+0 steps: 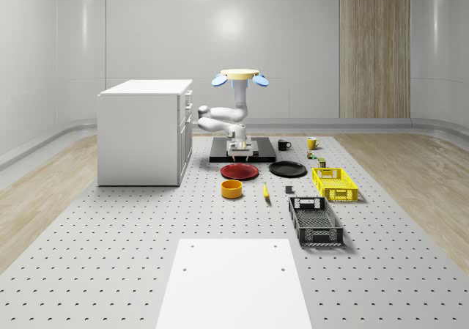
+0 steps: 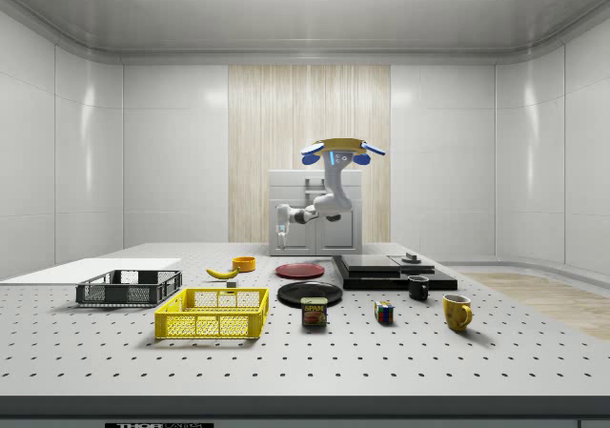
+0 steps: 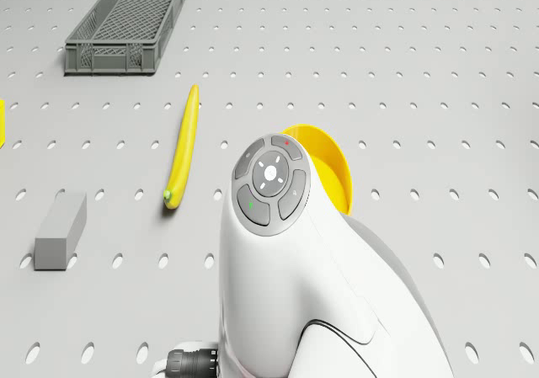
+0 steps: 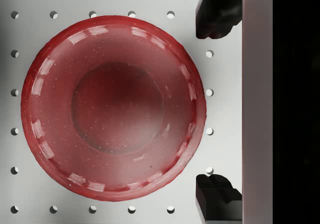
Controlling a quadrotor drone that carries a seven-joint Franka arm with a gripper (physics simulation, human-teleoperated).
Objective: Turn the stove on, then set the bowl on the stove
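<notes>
My drone (image 1: 239, 75) hovers by the flat black stove (image 1: 258, 153), empty claw (image 4: 216, 104) spread wide, round orange bowl (image 1: 231, 189) lying well apart.

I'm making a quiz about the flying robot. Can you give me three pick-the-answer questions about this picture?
1. Where is the bowl?
A on the stove
B on the table beside the banana
C in a basket

2. How many baskets are there?
A one
B two
C four

3. The gripper's fingers are:
A open
B shut on the bowl
C shut on the banana

Answers:
1 B: the bowl stands on the table next to the banana.
2 B: one yellow basket, one grey basket.
3 A: the drone hovers by the stove; its gripper hangs over the red plate, fingers apart, holding nothing.
</notes>
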